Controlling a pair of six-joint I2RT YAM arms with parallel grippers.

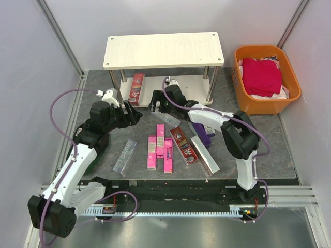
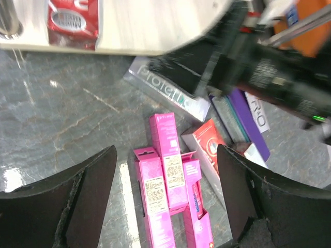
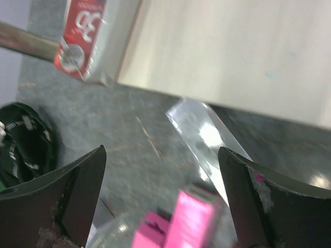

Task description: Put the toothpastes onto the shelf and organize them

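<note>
Both open and empty: left claw [image 2: 165, 149], right claw [image 3: 161, 151]. Right's nearer the silver toothpaste [image 3: 207, 134], flat on the desk [image 3: 103, 119] just beneath it, long axis slanting across its jaws, I think.

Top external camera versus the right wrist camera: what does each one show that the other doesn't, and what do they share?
Only the top view: the orange basket of red cloth, the upper board of the shelf, the purple carton and both arms whole. Only the right wrist view: the inner faces of the right end effector, fingers wide apart with nothing between. Both: the red carton on the shelf's lower board, a silver carton lying near it, and pink cartons.
</note>
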